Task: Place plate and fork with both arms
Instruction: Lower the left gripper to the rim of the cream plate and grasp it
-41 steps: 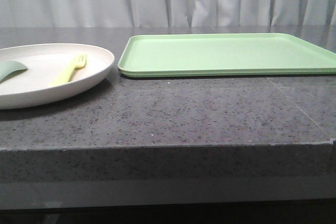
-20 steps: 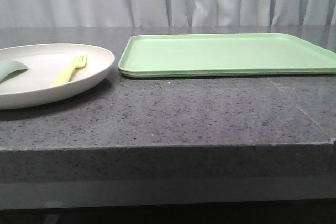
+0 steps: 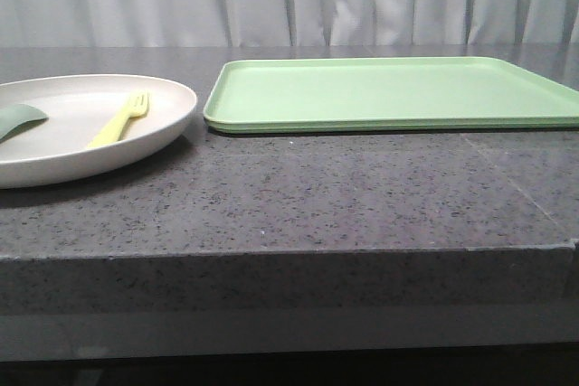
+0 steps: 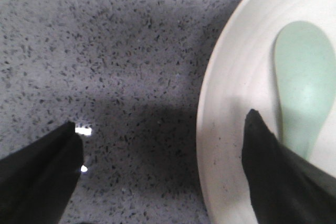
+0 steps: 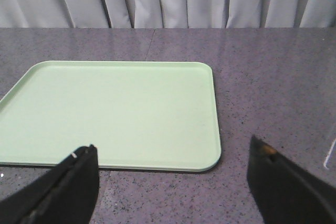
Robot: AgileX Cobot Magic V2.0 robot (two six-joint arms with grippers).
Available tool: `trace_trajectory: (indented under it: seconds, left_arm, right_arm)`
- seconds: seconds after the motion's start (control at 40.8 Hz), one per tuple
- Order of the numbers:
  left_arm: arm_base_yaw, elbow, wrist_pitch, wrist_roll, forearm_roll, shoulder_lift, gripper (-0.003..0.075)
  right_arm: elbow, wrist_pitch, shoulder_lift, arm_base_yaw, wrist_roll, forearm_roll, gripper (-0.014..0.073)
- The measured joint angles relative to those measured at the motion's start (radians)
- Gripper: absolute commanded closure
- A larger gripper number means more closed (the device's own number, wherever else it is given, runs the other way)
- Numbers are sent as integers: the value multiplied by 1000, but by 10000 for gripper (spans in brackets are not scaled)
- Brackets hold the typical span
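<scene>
The cream plate [image 3: 81, 137] sits at the left of the stone table in the front view. The pale-yellow fork [image 3: 119, 119] lies in it, tines toward the back. A grey-green spoon [image 3: 18, 118] lies at the plate's left. Neither arm shows in the front view. In the left wrist view my left gripper [image 4: 164, 129] is open, straddling the plate's rim [image 4: 226, 145]: one finger over the bare table, the other over the plate beside the spoon [image 4: 304, 87]. My right gripper [image 5: 173, 153] is open and empty, above the table near the tray's corner.
A flat light-green tray [image 3: 389, 92] lies at the back middle and right of the table; it also shows in the right wrist view [image 5: 110, 111]. The table's front edge [image 3: 289, 255] runs across the front view. White curtains hang behind.
</scene>
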Motion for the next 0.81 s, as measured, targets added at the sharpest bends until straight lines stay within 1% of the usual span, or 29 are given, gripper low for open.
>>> trace_trajectory:
  seconds: [0.196,0.27,0.466,0.662,0.809]
  left_arm:
    - [0,0,-6,0,-18,28,133]
    - [0,0,-8,0,-31,28,147]
    - [0,0,-11,0,-42,28,300]
    - [0,0,-20,0,-57,28,344]
    - [0,0,-22,0,-66,30,419]
  right_arm:
    - [0,0,0,0,0,0,-7]
    - [0,0,0,0,0,0,-7]
    - [0,0,0,0,0,0,-7]
    - [0,0,0,0,0,0,-7]
    - [0,0,0,0,0,0,-7]
